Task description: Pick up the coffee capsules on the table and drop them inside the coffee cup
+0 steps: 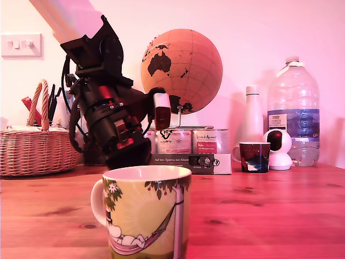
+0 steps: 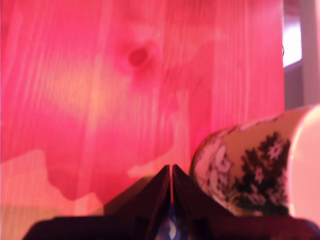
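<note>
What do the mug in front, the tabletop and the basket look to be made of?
The mug looks like glazed ceramic: glossy printed wall, thick smooth white rim. The tabletop looks like finished wood: grain lines and dark knots show. The basket looks like woven wicker, with braided strands and a wrapped handle.

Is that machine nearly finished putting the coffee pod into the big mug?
No. The pick-up isn't done yet: in the wrist view the gripper is closed, with something blue, likely the capsule, showing behind its fingers. The arm hangs just behind the yellow-green mug. Still left: picking up the capsule, moving over the mug's opening and letting go.
</note>
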`<state>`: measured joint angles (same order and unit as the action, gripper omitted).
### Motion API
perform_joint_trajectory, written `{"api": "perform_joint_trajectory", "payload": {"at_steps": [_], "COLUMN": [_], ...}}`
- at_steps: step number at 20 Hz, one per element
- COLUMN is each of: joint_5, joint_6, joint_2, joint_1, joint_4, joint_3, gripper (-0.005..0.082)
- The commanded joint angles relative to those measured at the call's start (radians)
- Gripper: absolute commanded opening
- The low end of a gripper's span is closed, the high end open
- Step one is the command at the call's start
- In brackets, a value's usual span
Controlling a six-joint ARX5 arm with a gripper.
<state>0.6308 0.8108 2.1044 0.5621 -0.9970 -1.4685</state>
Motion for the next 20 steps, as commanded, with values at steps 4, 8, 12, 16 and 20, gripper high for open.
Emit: {"api": "perform_joint_trajectory", "payload": {"at_steps": [4, 8, 12, 16, 20], "joint_5": [-0.039, -0.077, -0.096, -0.128, -0.155], "joint_6": [0.01, 0.009, 0.009, 0.009, 0.001], "joint_2": [0.018, 0.018, 0.018, 0.018, 0.018], "joint_1": [0.004, 0.003, 0.003, 0.003, -0.008], "joint_4": [-0.034, -0.058, -0.092, -0.127, -0.157], "joint_3": [-0.006, -0.006, -0.006, -0.006, -0.006], "gripper": [-0.0022, -0.0022, -0.0022, -0.0022, -0.0022]}}
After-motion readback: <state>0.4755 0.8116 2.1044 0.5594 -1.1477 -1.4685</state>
